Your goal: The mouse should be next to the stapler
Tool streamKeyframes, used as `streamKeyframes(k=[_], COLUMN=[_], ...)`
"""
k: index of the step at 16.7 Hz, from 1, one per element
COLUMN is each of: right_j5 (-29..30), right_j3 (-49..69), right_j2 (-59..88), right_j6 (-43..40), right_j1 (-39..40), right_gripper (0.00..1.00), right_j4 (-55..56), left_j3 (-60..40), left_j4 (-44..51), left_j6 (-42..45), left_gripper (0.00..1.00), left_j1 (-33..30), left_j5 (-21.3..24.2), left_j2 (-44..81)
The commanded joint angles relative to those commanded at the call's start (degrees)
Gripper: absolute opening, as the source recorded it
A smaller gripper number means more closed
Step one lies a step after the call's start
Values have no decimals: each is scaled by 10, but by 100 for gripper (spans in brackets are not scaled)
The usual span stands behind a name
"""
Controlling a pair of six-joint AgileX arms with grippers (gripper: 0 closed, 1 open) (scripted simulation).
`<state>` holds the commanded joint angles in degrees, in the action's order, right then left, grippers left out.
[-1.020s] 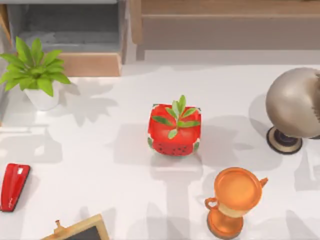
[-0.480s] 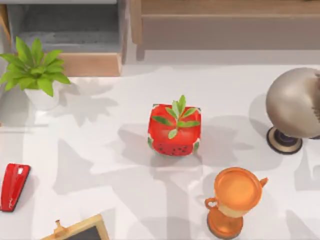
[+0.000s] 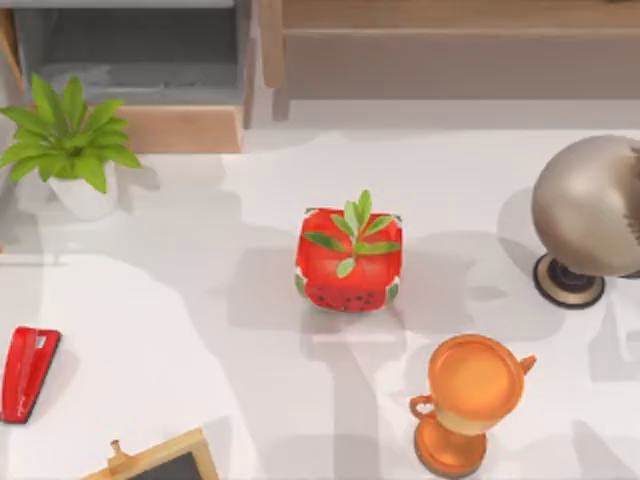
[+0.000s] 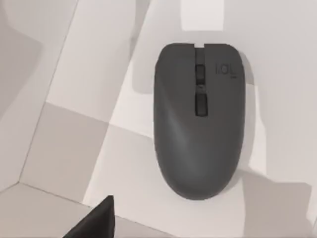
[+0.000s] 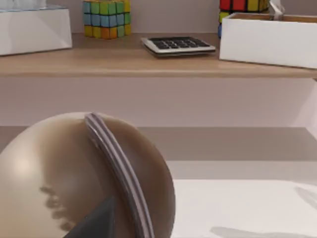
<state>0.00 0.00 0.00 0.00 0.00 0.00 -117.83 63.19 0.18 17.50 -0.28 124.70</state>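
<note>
Across the last second the objects in the top view have not moved; only the shadows on the white bench (image 3: 200, 330) have shifted, spreading wider over the left half, which I read as the left arm moving overhead out of frame. The stapler (image 3: 27, 372) lies flat at the bench's left edge, toward the near-left corner, same spot as before. The mouse (image 4: 199, 119) sits in the left wrist view, flat on the pale surface, untouched, with the camera looking almost straight down on it; where it lies on the bench I cannot tell. A dark tip of the left tool (image 4: 96, 223) pokes into that view, clear of the mouse; cannot tell whether it is spread or pressed together. Judgement: left arm is lining up above the mouse, grasp not yet made, so the task is at its start. The right arm is idle near the globe (image 3: 585, 205) at the bench's right edge; a dark bit of its tool (image 5: 94, 220) shows in its wrist view, state likewise unclear. Watermelon planter (image 3: 348, 260) mid-bench and trophy (image 3: 470, 395) are unchanged.
</note>
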Motion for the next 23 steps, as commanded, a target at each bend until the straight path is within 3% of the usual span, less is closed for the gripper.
streamKeyframes(k=[4,8,23], right_j5=[0,0,0], right_j3=[0,0,0], right_j2=[0,0,0], right_j6=[0,0,0], right_j1=[0,0,0], right_gripper=[100,100,100], right_j4=[0,0,0], left_j3=[-148,-222,-201], left_j4=[78,119,92], left_j6=[0,1,2], left_gripper=[100,100,100], left_j1=[14,8,7], left_j5=[1,5,5], left_j2=[159,238,248])
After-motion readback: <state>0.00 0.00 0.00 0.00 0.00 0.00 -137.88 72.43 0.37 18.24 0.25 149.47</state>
